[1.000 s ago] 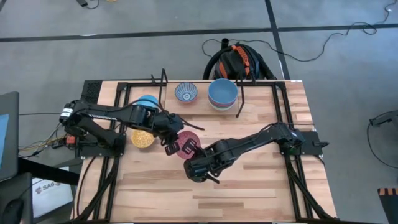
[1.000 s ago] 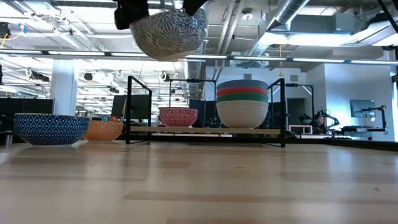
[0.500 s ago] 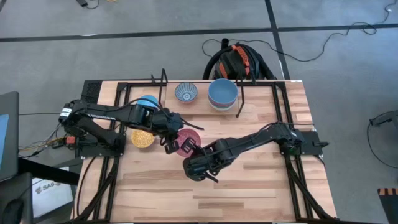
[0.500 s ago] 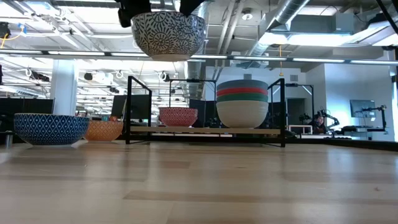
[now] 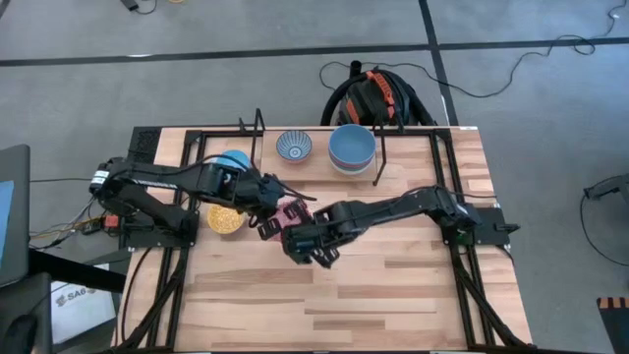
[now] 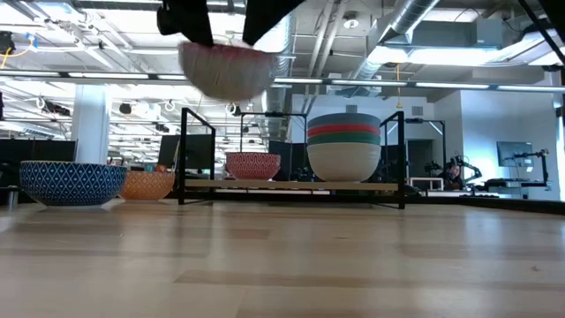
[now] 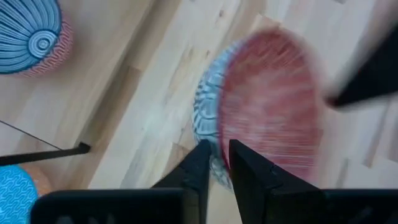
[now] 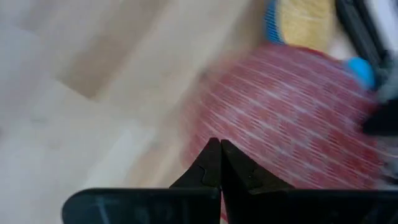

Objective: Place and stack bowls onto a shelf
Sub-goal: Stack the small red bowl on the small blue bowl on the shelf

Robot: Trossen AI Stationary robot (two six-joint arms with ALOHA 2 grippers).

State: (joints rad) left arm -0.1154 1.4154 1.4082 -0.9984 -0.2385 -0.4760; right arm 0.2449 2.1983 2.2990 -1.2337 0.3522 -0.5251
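Observation:
A bowl [image 5: 291,212], pink-red inside and blue-white patterned outside, hangs in the air over the table's middle; it also shows in the low view as a blurred bowl [image 6: 226,71]. My left gripper [image 5: 268,224] is shut on it from the left, and my right gripper [image 5: 301,238] is shut empty close to it, from the near right. The shelf [image 5: 316,162] at the far edge carries a small blue-white bowl [image 5: 294,147] and a stack of bowls [image 5: 351,148]. My left gripper [image 7: 216,152] has the bowl's rim [image 7: 217,142] between its two fingers, one finger [image 7: 198,163] on the patterned outside and one on the pink inside. It comes slanting down from the table's left. The bowl is lifted clear and tilted. My right gripper [image 8: 216,149] is shut at the bowl's rim [image 8: 204,133], slanting down from the table's near right. Its own fingers hide whether they touch the bowl. The bowl's pink inside spreads beyond the fingertips, clear of the table.
A blue bowl [image 5: 233,160] and a yellow bowl [image 5: 225,218] rest on the table under my left arm. In the low view the blue patterned bowl [image 6: 72,183] and the orange-yellow bowl [image 6: 147,185] stand left of the shelf [image 6: 291,185]. Bare wood lies toward the near edge.
My right gripper has gone toward the far edge and a little left, rolling its wrist as it went. The bowl has stayed in the air, shifted slightly left, and tipped, so its pink inside now shows in the low view.

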